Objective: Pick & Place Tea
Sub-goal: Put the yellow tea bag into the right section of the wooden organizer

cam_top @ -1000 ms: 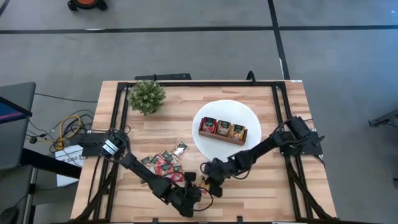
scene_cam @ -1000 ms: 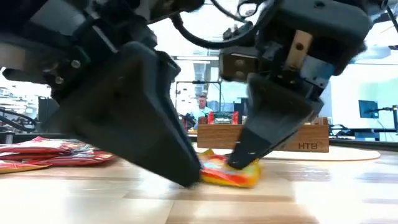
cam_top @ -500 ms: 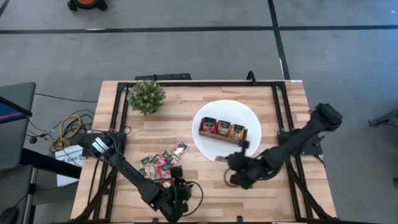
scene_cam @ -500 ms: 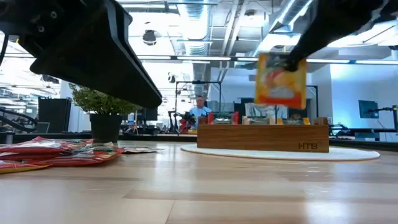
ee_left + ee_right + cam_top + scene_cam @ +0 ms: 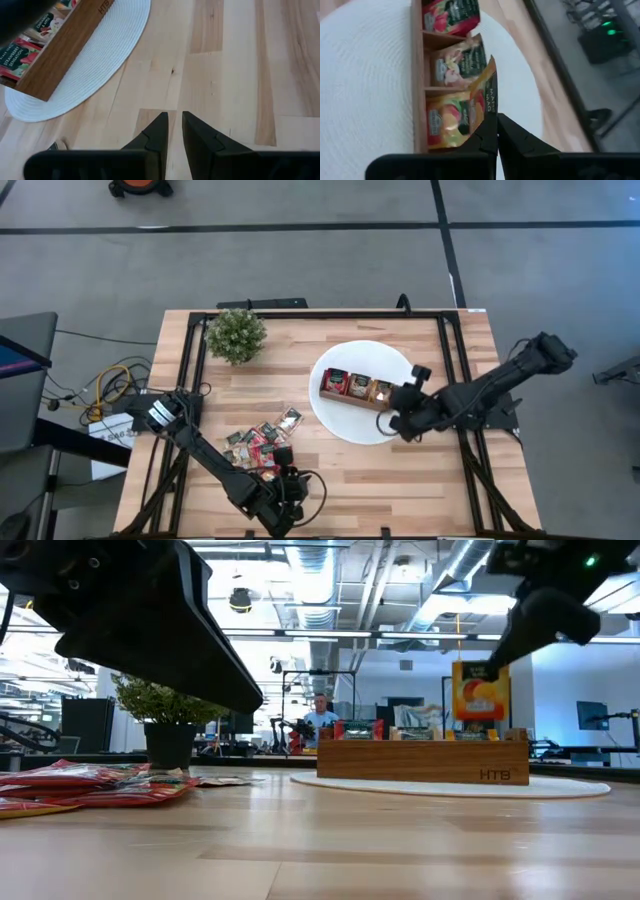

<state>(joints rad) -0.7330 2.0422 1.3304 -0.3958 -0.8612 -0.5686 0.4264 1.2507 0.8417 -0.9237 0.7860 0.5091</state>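
Your right tool (image 5: 496, 131) is clenched on a flat orange tea sachet (image 5: 478, 692), hanging it upright just above the end compartment of the brown three-compartment wooden tray (image 5: 420, 762) on the round white plate (image 5: 335, 415). Your left tool (image 5: 171, 131) hovers near the light wooden surface (image 5: 225, 75), fingers slightly apart, gripping nothing. The remaining mostly red sachets (image 5: 262, 442) lie heaped beside the left arm.

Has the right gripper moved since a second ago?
Yes. The right gripper, shut on an orange sachet, went from the table's front edge to the wooden tray.
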